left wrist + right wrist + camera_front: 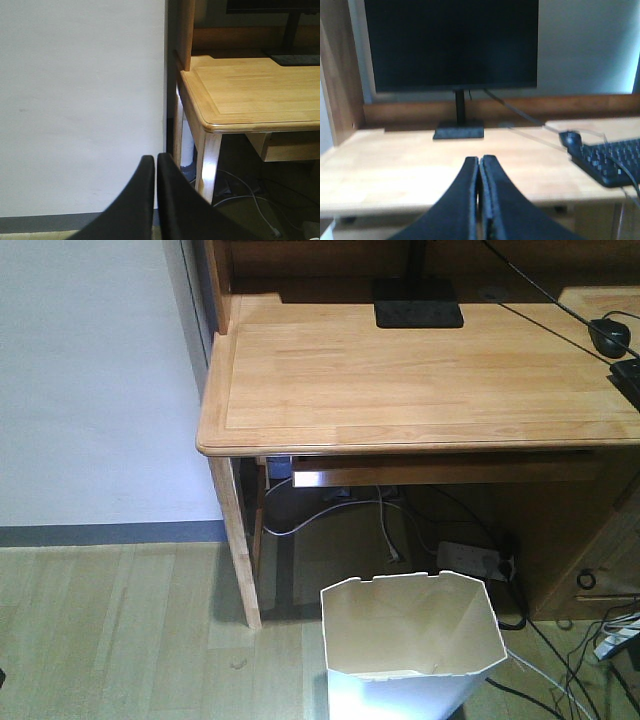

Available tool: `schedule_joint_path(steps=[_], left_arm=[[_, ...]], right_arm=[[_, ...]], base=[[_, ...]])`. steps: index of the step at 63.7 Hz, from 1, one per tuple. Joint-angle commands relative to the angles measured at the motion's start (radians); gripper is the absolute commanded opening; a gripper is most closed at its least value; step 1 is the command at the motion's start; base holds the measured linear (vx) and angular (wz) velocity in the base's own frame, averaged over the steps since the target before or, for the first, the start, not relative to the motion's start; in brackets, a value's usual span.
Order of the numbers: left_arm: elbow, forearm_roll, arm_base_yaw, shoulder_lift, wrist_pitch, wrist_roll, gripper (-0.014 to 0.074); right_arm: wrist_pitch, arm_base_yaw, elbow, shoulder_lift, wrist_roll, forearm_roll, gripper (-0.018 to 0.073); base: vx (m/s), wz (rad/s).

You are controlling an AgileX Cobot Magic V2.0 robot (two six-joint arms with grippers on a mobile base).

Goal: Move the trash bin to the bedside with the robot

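Observation:
The white trash bin (412, 645) stands upright on the wooden floor in front of the desk, low in the front view, its angular rim and cream inside showing. My left gripper (156, 159) is shut with nothing in it, pointing at the white wall beside the desk leg. Shut and holding nothing as well, my right gripper (479, 160) hangs in front of the desk top, facing the monitor. Neither gripper touches the bin. The bedside is out of view.
A light wooden desk (420, 380) fills the upper front view, with a monitor (451, 45) on a black base (418, 302), a mouse (608, 335) and a keyboard (612, 160). Cables and a power strip (468, 558) lie under it. A white wall (90, 380) is at left.

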Motion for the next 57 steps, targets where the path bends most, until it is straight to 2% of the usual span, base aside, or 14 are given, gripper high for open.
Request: schedule_joint_path(steps=[1,9,29,57], left_arm=[[0.019,-0.003,-0.006,-0.014,-0.069,-0.004,-0.0006],[0.019,-0.003,-0.006,-0.014,-0.069,-0.004,-0.0006],[0.019,-0.003,-0.006,-0.014,-0.069,-0.004,-0.0006],[0.019,-0.003,-0.006,-0.014,-0.069,-0.004,-0.0006]], right_arm=[[-0.108,-0.005,-0.059,0.003,-0.019,-0.006,-0.0009],[-0.053,-0.005,-0.152,0.085,-0.053,-0.006,-0.0009],[0.038,-0.005,-0.394,0.383,-0.04,0.0,-0.0009],[0.013,-0.005,-0.401,0.493,-0.04,0.0,-0.0006]], base=[[0.0,0.0],[0.0,0.0],[0.0,0.0],[0.0,0.0]])
